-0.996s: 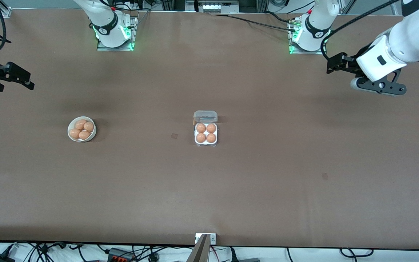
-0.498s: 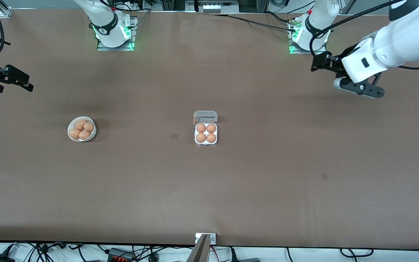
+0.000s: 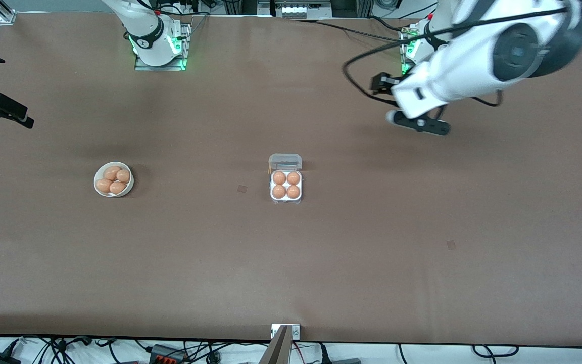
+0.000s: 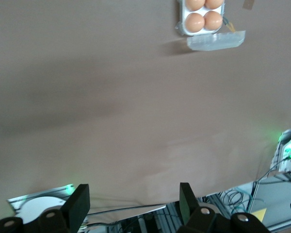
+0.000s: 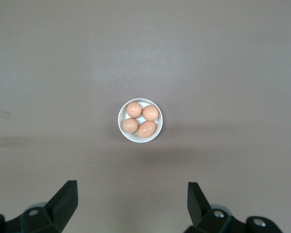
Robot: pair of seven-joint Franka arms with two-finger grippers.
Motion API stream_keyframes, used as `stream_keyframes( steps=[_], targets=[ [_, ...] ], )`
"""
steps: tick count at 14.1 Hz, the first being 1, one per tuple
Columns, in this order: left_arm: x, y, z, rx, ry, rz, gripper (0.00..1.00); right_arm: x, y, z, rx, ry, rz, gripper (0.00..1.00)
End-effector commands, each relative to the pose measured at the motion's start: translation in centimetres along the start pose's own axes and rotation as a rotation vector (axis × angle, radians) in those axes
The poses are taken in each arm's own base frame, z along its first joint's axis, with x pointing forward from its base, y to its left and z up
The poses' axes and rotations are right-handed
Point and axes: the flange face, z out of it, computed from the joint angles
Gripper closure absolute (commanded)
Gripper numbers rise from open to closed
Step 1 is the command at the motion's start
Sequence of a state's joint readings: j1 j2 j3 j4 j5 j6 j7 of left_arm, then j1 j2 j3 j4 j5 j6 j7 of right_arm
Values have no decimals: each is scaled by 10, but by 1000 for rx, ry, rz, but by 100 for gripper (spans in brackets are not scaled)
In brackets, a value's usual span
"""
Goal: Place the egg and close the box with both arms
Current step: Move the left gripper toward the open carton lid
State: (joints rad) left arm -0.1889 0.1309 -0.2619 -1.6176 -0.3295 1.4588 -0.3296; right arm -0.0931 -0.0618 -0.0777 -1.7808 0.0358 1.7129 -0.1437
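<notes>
The box [image 3: 286, 200] sits mid-table, its white tray filled with several brown eggs [image 3: 279, 178]. Its clear lid [image 3: 285, 161] stands open on the side toward the robot bases. In the left wrist view the box [image 4: 201, 32] and lid [image 4: 216, 41] appear far off. My left gripper [image 3: 376, 83] hangs open and empty over bare table between its base and the box, fingers [image 4: 80, 206] wide apart. My right gripper [image 3: 23, 119] hovers open and empty at the right arm's end, with the egg bowl [image 5: 121, 119] ahead of its fingers [image 5: 65, 199].
A round white bowl [image 3: 96, 182] holding several brown eggs [image 3: 111, 173] stands toward the right arm's end of the table. The two arm bases [image 3: 159, 45] [image 3: 425, 50] line the table edge farthest from the front camera. Cables trail off that edge.
The left arm has swung in from the left arm's end of the table toward the box. The right gripper has drifted slightly outward. Box, eggs and bowl have not moved.
</notes>
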Motion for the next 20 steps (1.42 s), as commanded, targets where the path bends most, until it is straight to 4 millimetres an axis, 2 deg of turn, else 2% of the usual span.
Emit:
stream_keyframes(
  steps=[1,3,5,7,8,10,12,14,16,18,20],
  targets=[
    [3,49,24,0,9,-53,20,-3,-1,-2,14,-23,11,0],
    [9,71,41,-3,29,-65,23,-3,-1,-2,15,-26,12,0],
    [16,75,48,-11,40,-68,23,-3,-1,-1,15,-27,12,0],
    [15,85,61,10,35,-51,22,-3,-1,-1,15,-27,12,0],
    [18,91,72,32,29,-46,22,-3,-1,-1,15,-27,12,0],
    [34,112,107,33,44,-82,22,-3,-2,-1,17,-27,12,0],
    [43,128,128,22,75,-97,26,-3,-2,-1,17,-27,12,0],
    [50,131,141,21,69,-95,35,-3,-2,-1,17,-27,12,0],
    [52,138,160,33,47,-85,44,-3,-2,-1,17,-27,12,0],
    [62,139,183,35,30,-88,57,-3,-1,-2,17,-27,14,0],
    [63,155,206,34,40,-67,63,-4,3,-2,17,-27,20,0]
  ],
)
